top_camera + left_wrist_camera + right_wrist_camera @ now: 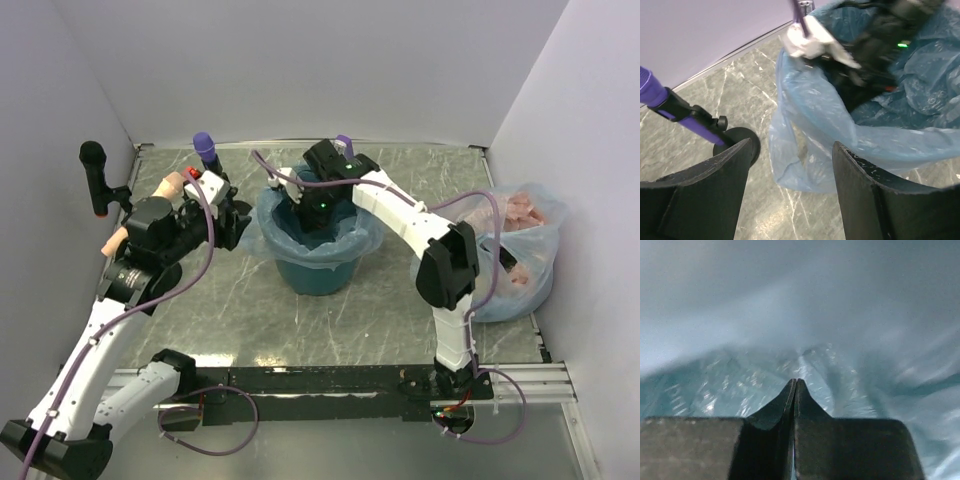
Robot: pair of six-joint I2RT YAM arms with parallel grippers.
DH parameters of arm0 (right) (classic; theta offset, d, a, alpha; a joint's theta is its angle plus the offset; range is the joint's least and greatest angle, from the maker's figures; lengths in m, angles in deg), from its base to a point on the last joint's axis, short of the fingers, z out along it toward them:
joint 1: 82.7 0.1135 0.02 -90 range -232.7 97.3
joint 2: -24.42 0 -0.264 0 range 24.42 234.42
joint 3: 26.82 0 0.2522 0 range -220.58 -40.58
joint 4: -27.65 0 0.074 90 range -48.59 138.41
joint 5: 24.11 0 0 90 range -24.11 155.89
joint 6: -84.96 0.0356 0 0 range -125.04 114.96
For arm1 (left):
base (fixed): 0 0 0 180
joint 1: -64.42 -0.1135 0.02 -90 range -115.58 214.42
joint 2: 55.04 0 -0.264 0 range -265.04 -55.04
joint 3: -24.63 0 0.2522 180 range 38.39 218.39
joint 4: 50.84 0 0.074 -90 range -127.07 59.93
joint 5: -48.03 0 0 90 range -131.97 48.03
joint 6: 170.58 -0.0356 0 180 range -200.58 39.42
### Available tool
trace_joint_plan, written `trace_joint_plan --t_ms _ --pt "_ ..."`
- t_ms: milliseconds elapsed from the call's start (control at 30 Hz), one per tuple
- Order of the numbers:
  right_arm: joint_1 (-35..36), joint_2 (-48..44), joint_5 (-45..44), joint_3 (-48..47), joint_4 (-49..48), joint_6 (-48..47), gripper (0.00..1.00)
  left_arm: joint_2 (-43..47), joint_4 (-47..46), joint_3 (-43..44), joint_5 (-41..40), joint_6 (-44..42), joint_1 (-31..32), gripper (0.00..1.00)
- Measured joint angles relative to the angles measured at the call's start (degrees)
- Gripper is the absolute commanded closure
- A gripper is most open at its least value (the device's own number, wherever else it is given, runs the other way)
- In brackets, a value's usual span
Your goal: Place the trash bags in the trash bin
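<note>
Overhanging rim of bin [318,277], blue bag [276,236], right pincer [795,383] closed inside, left pincer [792,145] wide outside.

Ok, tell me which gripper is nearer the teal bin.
Right. The right gripper is down inside the teal bin, shut, amid the blue bag lining it. The left gripper hangs open outside, off the bin's left side.

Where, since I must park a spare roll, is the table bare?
Bare table lies between the trash bin and the base rail. Crowded: back left, around the left gripper and purple-tipped stand; the right edge holds the stuffed clear bag.
</note>
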Motion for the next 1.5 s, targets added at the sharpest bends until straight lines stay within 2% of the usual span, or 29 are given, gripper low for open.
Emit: trace_joint_plan --t_ms 267,467,633,800,1067,1267,1433,1500 --pt "1.84 -1.36 -1.66 8.83 -0.57 1.29 0.98 -0.94 -0.46 -1.05 0.44 1.16 -1.86 0.30" --pt "1.81 -6.43 -2.49 16.76 -10.21 3.48 0.96 -2.58 -0.50 -1.05 0.74 1.46 -2.10 0.30" --pt "1.81 -8.26 -2.45 17.70 -11.85 3.48 0.98 -4.02 -1.68 -1.05 1.29 2.51 -2.10 0.30" --pt "1.81 -10.67 -0.98 26.69 -14.34 3.65 0.99 -4.46 -2.12 -1.05 1.57 2.67 -2.16 0.30" --pt "2.08 -8.72 -0.66 26.91 -13.53 3.58 0.96 -4.44 -1.64 -1.05 1.95 2.64 -2.16 0.30" --pt "2.36 -3.02 -1.73 23.47 -8.20 2.45 0.96 -4.46 -1.77 -1.05 2.27 3.30 -2.16 0.30" --pt "2.38 -6.84 -2.69 23.52 -6.73 2.69 0.91 -4.46 -2.36 -1.05 2.60 3.74 -2.16 0.30" --pt "2.38 -9.84 -3.15 22.69 -6.25 3.13 0.85 -4.48 -2.47 -1.05 2.58 3.76 -2.16 0.30"
